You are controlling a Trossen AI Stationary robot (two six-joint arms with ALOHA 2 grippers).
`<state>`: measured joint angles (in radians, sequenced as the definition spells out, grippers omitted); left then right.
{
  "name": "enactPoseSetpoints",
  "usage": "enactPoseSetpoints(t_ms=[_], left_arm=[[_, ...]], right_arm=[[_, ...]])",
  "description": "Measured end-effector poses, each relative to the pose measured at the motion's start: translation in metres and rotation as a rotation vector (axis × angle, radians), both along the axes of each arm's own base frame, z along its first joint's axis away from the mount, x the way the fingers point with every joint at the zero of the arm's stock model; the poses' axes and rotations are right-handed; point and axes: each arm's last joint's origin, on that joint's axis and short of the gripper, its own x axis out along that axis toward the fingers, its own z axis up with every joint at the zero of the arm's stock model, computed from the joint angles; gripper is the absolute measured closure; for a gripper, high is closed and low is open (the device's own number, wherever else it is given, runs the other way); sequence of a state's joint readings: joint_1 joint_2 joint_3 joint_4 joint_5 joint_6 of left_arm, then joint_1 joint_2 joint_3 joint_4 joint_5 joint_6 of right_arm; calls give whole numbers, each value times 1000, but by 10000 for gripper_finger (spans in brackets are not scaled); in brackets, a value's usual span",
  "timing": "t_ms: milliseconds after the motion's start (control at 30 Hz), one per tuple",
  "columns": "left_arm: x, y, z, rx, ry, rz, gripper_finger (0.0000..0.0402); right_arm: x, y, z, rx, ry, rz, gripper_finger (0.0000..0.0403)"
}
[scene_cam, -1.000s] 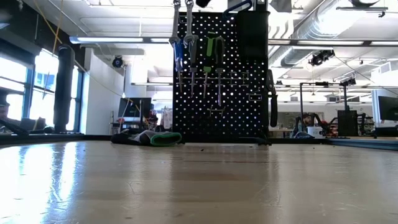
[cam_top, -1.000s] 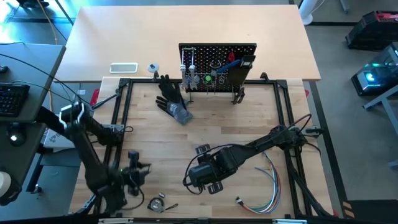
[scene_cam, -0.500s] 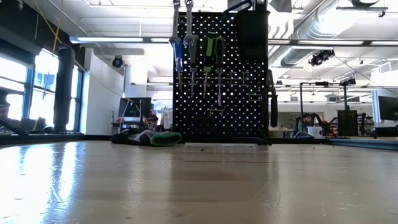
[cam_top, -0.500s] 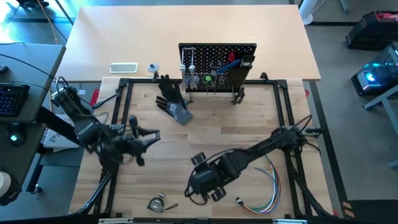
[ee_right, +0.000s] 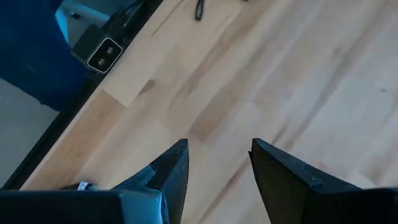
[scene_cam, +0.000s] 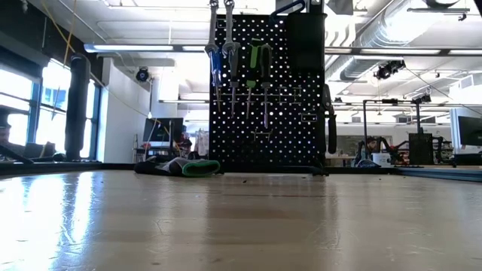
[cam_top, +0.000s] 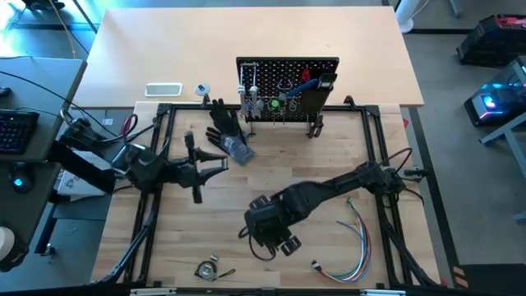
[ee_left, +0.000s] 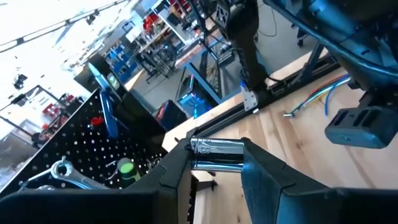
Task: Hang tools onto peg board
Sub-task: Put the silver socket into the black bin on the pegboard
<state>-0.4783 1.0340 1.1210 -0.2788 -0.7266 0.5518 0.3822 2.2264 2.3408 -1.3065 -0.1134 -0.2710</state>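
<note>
The peg board (cam_top: 288,82) stands upright at the table's far middle. Silver wrenches (scene_cam: 220,45) and a green-handled tool (scene_cam: 260,64) hang on it, and a red tool (cam_top: 306,80) shows at its top. My left gripper (cam_top: 222,163) is raised over the table's left part. It points about level toward the right and is shut on a silver tool (ee_left: 216,154). My right gripper (cam_top: 278,242) hangs open over bare wood at the near middle, with nothing between its fingers (ee_right: 174,168). The low view shows neither gripper. My left gripper has a short chrome round piece (ee_left: 216,163) pinched between its two fingers (ee_left: 177,177). The piece spans the gap from one finger to the other. The fingers point roughly level toward the table's right side, and the piece is lifted clear of the table. No more of the tool shows.
A black glove with a grey cuff (cam_top: 228,131) lies left of the peg board's foot. A bundle of coloured wires (cam_top: 355,247) lies at the near right. A small silver round thing (cam_top: 207,269) sits by the near edge. Black frame rails (cam_top: 164,140) border the wood.
My left gripper has risen from the near left corner and swung toward the far edge and the peg board. It has tipped from slanting down to about level, and the silver piece has stayed between its fingers. My right gripper has turned a little in place.
</note>
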Motion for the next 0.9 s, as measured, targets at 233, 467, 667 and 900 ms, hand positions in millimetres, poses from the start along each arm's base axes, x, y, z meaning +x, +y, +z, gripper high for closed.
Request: enactPoseSetpoints(t_ms=[233,467,667,900], left_arm=[[9,19,0,-19,4,-5,307],[17,37,10,-22,-80,-49,307],[24,57,15,-31,-140,-65,307],[54,77,6,-33,-123,-91,307]], right_arm=[[-23,-30,53,31,-104,-20,236],[-70,-51,110,42,-204,-32,236],[-108,-69,140,39,-225,-99,236],[-135,-79,160,38,-270,-140,236]])
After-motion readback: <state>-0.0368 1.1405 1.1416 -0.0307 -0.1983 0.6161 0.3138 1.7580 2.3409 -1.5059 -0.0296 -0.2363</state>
